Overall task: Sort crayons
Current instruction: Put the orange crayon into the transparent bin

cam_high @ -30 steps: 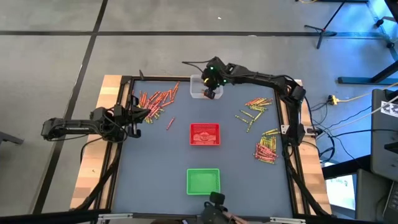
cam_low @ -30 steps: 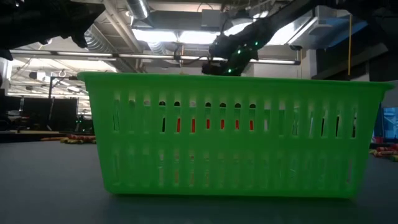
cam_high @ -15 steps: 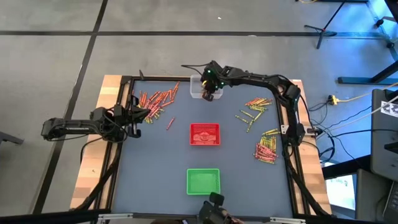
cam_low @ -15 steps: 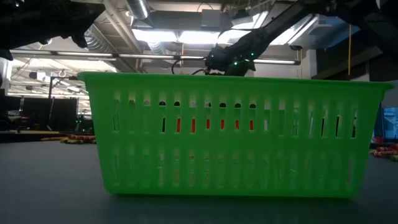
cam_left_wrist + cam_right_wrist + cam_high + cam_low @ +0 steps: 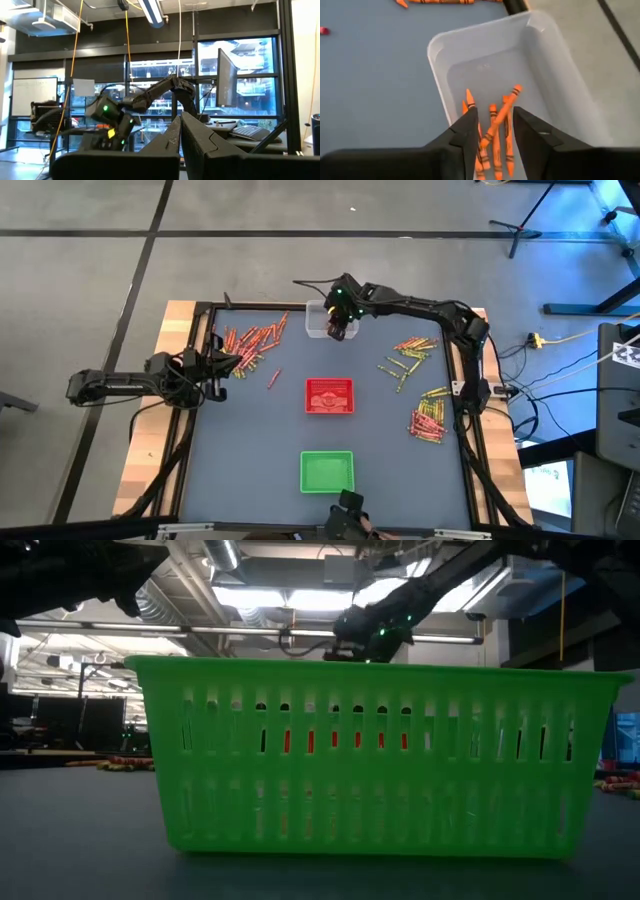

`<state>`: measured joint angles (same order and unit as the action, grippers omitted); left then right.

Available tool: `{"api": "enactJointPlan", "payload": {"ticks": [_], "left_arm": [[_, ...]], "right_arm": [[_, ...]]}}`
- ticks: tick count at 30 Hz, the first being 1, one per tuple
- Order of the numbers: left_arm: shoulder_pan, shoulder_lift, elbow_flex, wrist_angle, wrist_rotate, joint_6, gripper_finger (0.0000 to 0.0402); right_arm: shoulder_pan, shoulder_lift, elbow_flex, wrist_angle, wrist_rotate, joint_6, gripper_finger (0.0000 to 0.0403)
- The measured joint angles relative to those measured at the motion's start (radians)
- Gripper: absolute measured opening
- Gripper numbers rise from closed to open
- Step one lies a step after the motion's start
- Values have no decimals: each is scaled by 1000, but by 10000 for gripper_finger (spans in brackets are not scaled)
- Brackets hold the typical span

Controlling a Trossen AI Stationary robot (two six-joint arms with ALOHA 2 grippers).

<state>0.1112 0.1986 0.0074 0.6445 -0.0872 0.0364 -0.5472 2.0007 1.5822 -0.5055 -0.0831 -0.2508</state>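
Several orange crayons (image 5: 495,125) lie on the bottom of the clear tray (image 5: 440,55) at the table's far edge. My right gripper (image 5: 494,116) hangs open just above them, touching nothing; in the high view it (image 5: 338,332) covers the clear tray's (image 5: 316,318) near right corner. More crayons lie loose on the table: an orange and red heap (image 5: 250,340) at far left, a yellow-green scatter (image 5: 405,355) at far right, and a mixed heap (image 5: 428,418) by the right edge. My left gripper (image 5: 228,363) waits shut at the left edge, pointing up into the room (image 5: 180,122).
A red tray (image 5: 329,383) stands at mid-table with a green tray (image 5: 327,454) nearer the front edge; the green tray (image 5: 380,750) fills the low view. One red crayon (image 5: 273,378) lies alone left of the red tray. A black frame (image 5: 190,430) rims the table.
My right gripper dipped a little toward the clear tray and has come back up over it. The crayon heaps and the trays have stayed where they were.
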Motion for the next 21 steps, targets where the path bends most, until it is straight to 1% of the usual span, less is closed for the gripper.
{"api": "enactJointPlan", "payload": {"ticks": [5,12,14,17,21], "left_arm": [[0,0,0,0,0,0,0],[0,0,0,0,0,0,0],[0,0,0,0,0,0,0],[0,0,0,0,0,0,0],[0,0,0,0,0,0,0]], "right_arm": [[1,-109,0,-122,63,-17,126],[-3,-246,0,-355,75,-18,126],[-3,-266,1,-409,85,-17,127],[-3,-273,0,-488,140,-17,127],[-14,-274,-60,-519,171,-21,127]]}}
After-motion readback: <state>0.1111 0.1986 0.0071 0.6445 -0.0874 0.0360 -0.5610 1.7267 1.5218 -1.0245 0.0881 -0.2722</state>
